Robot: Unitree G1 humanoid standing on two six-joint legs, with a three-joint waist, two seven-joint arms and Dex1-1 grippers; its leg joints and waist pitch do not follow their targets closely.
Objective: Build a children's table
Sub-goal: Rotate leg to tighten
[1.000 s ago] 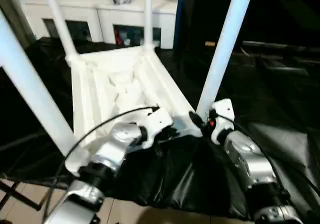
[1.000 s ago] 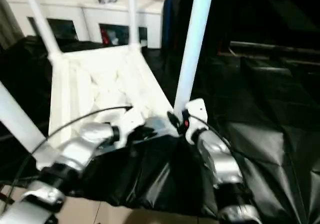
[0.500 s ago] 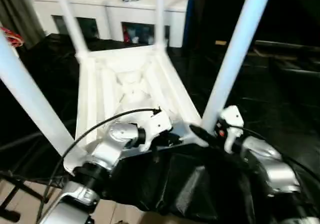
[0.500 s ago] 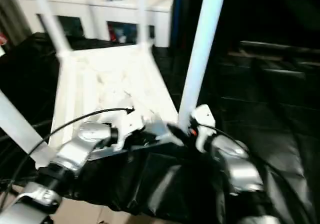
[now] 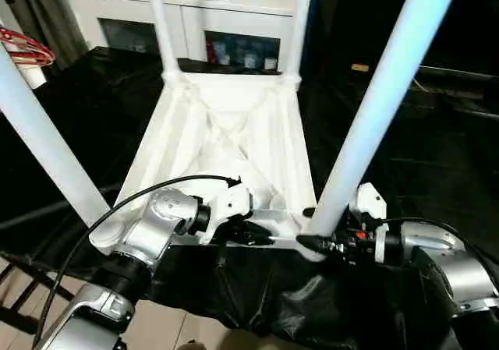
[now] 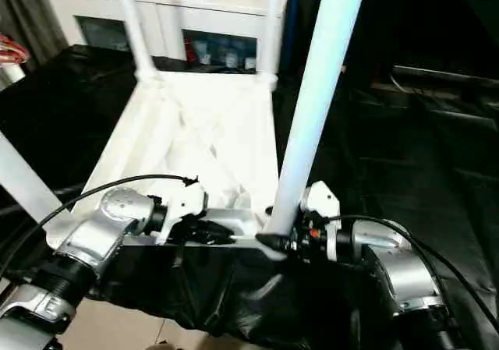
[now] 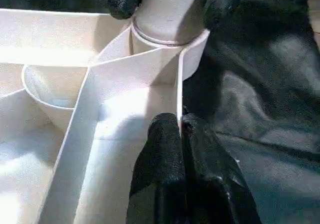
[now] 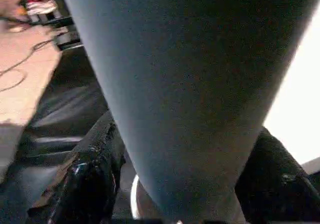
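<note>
Left tool (image 7: 180, 134): both black fingers pressed together, pinching the thin near edge wall of the table top (image 5: 226, 132) just beside the near right corner socket (image 7: 167, 39). In the head view the left tool sits low at the near edge of the top, its silver forearm (image 5: 144, 237) coming in from the lower left with a black cable (image 5: 148, 190) arcing over it.

Right tool (image 5: 312, 241): fingers apart, one on each side of the base of the near right leg (image 5: 374, 108), right above the socket; the right wrist view shows the two black fingers (image 8: 87, 179) flanking the leg tube closely, contact not certain. Right forearm (image 5: 456, 268) comes in level from the lower right.

Table top lies upside down, ribbed underside facing up, on a counter covered with black sheet (image 5: 312, 303). All four white legs stand upright in the corner sockets: near left leg (image 5: 43, 143), far left leg (image 5: 160, 26), far right leg (image 5: 300, 22), near right leg.

Behind: white cabinet (image 5: 218, 7) with glass doors, a small dark object on it, too blurred to identify. Red-and-white cable coil (image 5: 23, 50) at far left. Tan floor (image 5: 168, 327) under the near counter edge.
</note>
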